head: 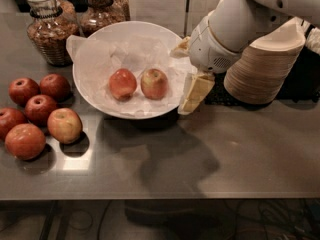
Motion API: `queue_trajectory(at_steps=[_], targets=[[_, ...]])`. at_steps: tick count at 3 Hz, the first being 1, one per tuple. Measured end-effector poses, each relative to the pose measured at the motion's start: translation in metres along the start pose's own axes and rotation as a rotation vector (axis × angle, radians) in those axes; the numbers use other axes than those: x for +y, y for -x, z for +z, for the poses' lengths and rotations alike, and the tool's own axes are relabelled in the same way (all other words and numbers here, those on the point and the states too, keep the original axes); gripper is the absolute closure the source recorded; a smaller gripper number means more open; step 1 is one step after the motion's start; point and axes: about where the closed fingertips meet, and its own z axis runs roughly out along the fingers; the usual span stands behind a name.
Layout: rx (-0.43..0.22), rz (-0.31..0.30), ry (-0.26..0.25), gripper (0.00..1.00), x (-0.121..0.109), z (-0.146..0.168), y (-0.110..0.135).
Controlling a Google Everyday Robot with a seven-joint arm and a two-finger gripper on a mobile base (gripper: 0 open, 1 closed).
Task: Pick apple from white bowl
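The white bowl [86, 91], lined with crumpled white paper, stands on the steel counter at the back centre. Two apples lie in it. The right one is the yellow-green apple with a red-orange blush [154, 83]. The left one is a more evenly red-orange apple [122, 83]. My gripper [188, 70] hangs over the bowl's right rim, just right of the blushed apple and apart from it. It is open and empty, with one beige finger [196, 91] near the front rim and the other towards the back.
Several red apples [40, 109] lie on the counter left of the bowl. Two glass jars [47, 29] stand at the back left. A stack of beige disposable bowls [262, 66] stands at the right, behind my arm. The counter's front edge runs along the bottom.
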Motion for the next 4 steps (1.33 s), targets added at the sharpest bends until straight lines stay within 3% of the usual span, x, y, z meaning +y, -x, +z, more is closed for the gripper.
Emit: queue_trajectory(at_steps=[1, 2, 3, 4], targets=[[-0.020, -0.030, 0.022, 0.18, -0.017, 0.019, 0.010], [-0.027, -0.096, 0.032, 0.17, -0.051, 0.015, 0.037], [-0.042, -0.112, 0.009, 0.25, -0.060, 0.005, 0.049], [-0.046, -0.109, 0.011, 0.24, -0.064, 0.018, 0.046]])
